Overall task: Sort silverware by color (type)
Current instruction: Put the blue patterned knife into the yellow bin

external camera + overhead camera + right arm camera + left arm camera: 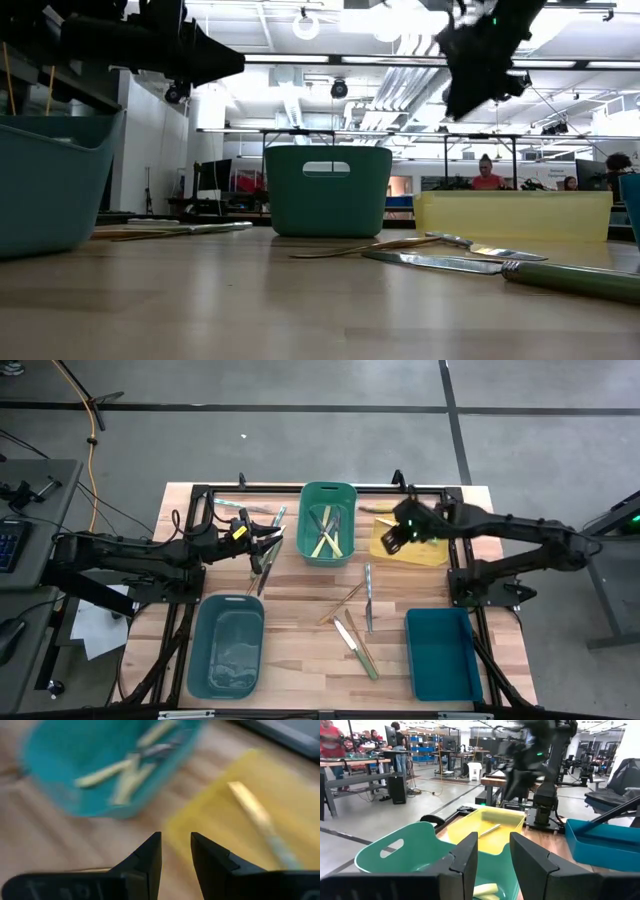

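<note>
Silverware lies loose on the wooden table: a few pieces at the middle [366, 596], a green-handled knife [358, 649] nearer the front, and more under and beside my left gripper [268, 546]. Pale-handled pieces [125, 767] lie in the green bin [328, 523]. One pale piece [257, 815] lies flat in the yellow bin [430, 552]. My right gripper [176, 851] hangs open above the yellow bin's left part, pointing steeply down, with nothing between its fingers. My left gripper [493, 857] points level toward the green bin, open and holding nothing.
A teal bin [225, 645] stands at the near left and a blue bin [440, 652] at the near right. A black frame [300, 490] runs round the table. People work at benches in the room beyond.
</note>
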`<state>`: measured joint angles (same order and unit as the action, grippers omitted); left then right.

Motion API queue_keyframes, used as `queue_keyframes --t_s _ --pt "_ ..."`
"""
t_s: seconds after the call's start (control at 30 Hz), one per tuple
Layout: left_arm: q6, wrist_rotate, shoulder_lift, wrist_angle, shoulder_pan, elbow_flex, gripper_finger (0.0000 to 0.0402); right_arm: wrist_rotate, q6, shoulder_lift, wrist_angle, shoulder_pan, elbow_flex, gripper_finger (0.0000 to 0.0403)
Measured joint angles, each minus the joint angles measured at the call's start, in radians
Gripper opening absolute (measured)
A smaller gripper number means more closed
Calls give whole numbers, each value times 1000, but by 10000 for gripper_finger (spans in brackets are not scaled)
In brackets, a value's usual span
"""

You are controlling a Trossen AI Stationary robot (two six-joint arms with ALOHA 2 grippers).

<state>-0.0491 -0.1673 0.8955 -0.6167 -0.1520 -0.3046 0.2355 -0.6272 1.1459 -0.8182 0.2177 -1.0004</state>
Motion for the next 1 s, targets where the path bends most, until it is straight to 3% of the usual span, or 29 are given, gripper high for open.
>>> queue_keyframes --t_s 0.23,0.4,0.57,0.73,0.83,1.0 --pt "0 0 0 21 0 -1 108 48 -206 138 179 -296 0 101" --pt "0 0 0 30 0 -1 108 97 -280 268 355 -406 0 101" --pt "0 0 0 38 0 -1 108 -35 -360 351 444 -425 0 101" --pt "0 0 0 39 0 -1 108 -153 -389 386 392 -398 0 101" --pt "0 0 0 38 0 -1 108 -114 -488 394 275 -381 0 101" --pt "0 0 0 38 0 -1 108 50 -629 427 105 -358 1 101"
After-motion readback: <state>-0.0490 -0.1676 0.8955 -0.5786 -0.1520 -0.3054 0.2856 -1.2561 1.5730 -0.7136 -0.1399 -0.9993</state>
